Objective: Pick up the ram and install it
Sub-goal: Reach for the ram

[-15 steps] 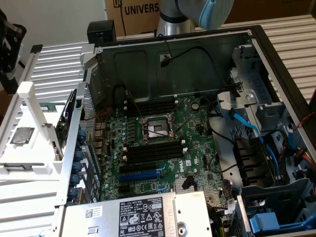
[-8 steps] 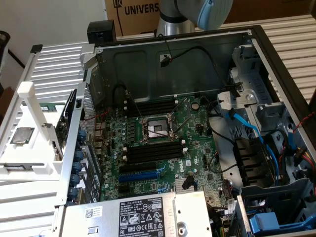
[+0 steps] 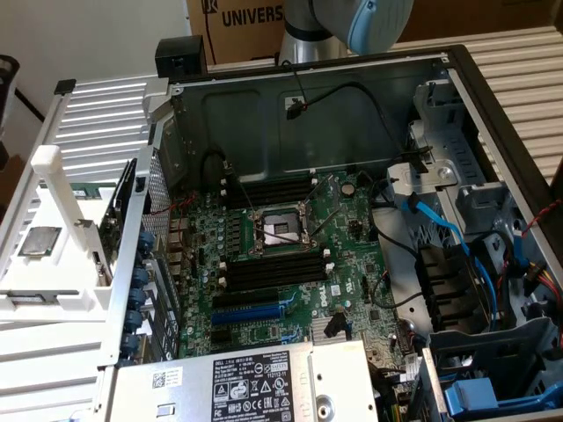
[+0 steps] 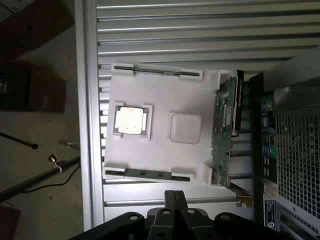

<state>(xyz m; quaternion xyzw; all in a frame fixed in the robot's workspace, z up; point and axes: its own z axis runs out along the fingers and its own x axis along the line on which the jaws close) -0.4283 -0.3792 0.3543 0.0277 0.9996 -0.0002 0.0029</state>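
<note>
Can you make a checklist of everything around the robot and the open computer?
Surface: ribbed silver metal table, bearing a white plastic tray beside the open grey metal computer case.
Job's things: long green ram stick on edge in the tray; long black motherboard slots look empty.
Clutter: silver square processor chip in the tray.
Gripper: black gripper shut, empty, above the table near the tray.
Cables: blue flat cables inside the case.
Surroundings: brown cardboard box.
</note>
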